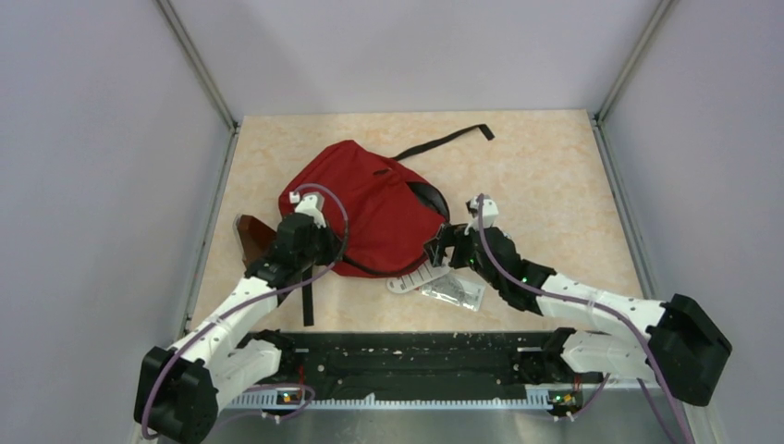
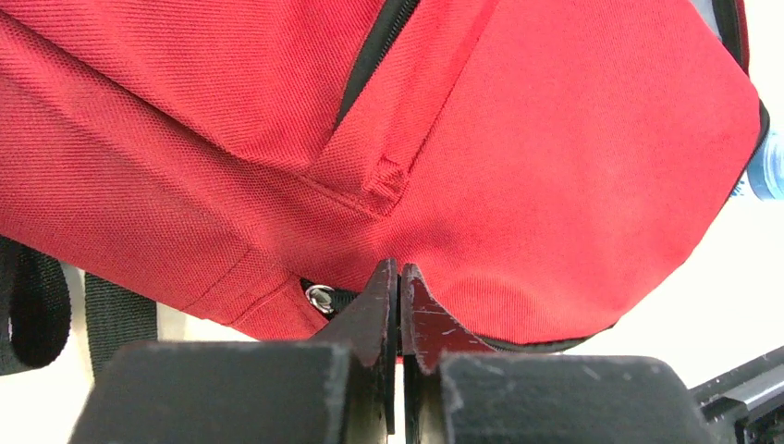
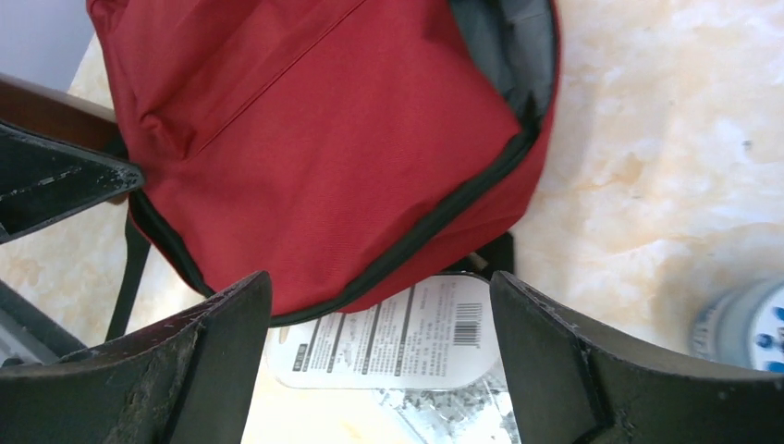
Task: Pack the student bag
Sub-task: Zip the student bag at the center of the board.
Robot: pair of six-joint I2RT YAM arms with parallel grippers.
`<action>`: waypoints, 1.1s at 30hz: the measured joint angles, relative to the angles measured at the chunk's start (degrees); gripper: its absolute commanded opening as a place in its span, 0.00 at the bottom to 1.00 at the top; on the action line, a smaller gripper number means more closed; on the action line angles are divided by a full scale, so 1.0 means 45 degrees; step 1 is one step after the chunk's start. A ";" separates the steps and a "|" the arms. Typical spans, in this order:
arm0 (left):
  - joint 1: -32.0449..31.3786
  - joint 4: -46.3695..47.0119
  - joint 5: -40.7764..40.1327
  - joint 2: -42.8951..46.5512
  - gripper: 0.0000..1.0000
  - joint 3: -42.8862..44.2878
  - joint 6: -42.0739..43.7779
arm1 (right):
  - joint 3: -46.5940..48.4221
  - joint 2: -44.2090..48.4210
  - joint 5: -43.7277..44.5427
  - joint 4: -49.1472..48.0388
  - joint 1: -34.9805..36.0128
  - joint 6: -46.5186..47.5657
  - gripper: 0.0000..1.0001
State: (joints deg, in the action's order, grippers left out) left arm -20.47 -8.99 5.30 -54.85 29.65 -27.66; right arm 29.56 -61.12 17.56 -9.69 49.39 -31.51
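The student bag (image 1: 370, 203) is a red fabric backpack lying flat in the middle of the table, its black-edged opening showing grey lining on the right (image 3: 504, 37). My left gripper (image 1: 328, 239) is at the bag's near-left edge. In the left wrist view this gripper (image 2: 399, 268) is shut, pinching the black zipper hem of the bag (image 2: 555, 139) beside a metal eyelet (image 2: 321, 298). My right gripper (image 1: 436, 257) is at the bag's near-right edge. It stands open (image 3: 379, 287) above the bag's hem (image 3: 324, 139) and a clear packet with a white barcode card (image 3: 398, 338).
The packet (image 1: 451, 289) lies just in front of the bag. A brown pouch (image 1: 250, 236) sits at the bag's left. A black strap (image 1: 444, 141) trails toward the back and another (image 1: 307, 301) toward the front. A blue-and-white round object (image 3: 740, 324) lies right of the right gripper.
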 measured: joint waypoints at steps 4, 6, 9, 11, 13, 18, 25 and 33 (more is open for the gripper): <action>-0.0437 -0.0049 0.0083 -0.0010 0.00 0.0005 -0.0131 | -0.0175 -0.1078 -0.0554 -0.1054 0.0000 -0.0306 0.79; -0.0826 -0.0087 0.0039 -0.0019 0.00 0.0005 -0.0170 | -0.0199 -0.1933 -0.0670 -0.1540 0.0000 -0.0476 0.65; -0.1622 -0.0359 -0.0272 -0.0223 0.00 0.0165 -0.0262 | -0.0204 -0.3313 -0.0913 -0.2025 0.0005 -0.0758 0.43; -0.2098 -0.0520 -0.0607 -0.0413 0.00 0.0306 -0.0427 | -0.0214 -0.4065 -0.1083 -0.2307 0.0053 -0.0971 0.24; -0.2477 -0.0602 -0.0996 -0.0505 0.00 0.0369 -0.0738 | -0.0214 -0.4605 -0.1258 -0.2681 0.0092 -0.1200 0.09; -0.3361 -0.0481 -0.1855 -0.0529 0.00 0.0369 -0.1617 | -0.0204 -0.5518 -0.1409 -0.3560 0.0170 -0.1676 0.00; -0.4493 0.0185 -0.2297 -0.1579 0.00 0.0403 -0.2433 | 0.0121 -0.6713 -0.1530 -0.4600 0.0272 -0.2040 0.00; -0.6169 0.1287 -0.2453 -0.3774 0.00 0.1413 -0.2929 | 0.0335 -0.7359 -0.1588 -0.5221 0.0355 -0.2346 0.00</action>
State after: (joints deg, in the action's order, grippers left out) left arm -48.23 -3.20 -5.74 -71.83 36.01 -40.84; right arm 31.07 -94.24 10.41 -33.19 50.98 -42.06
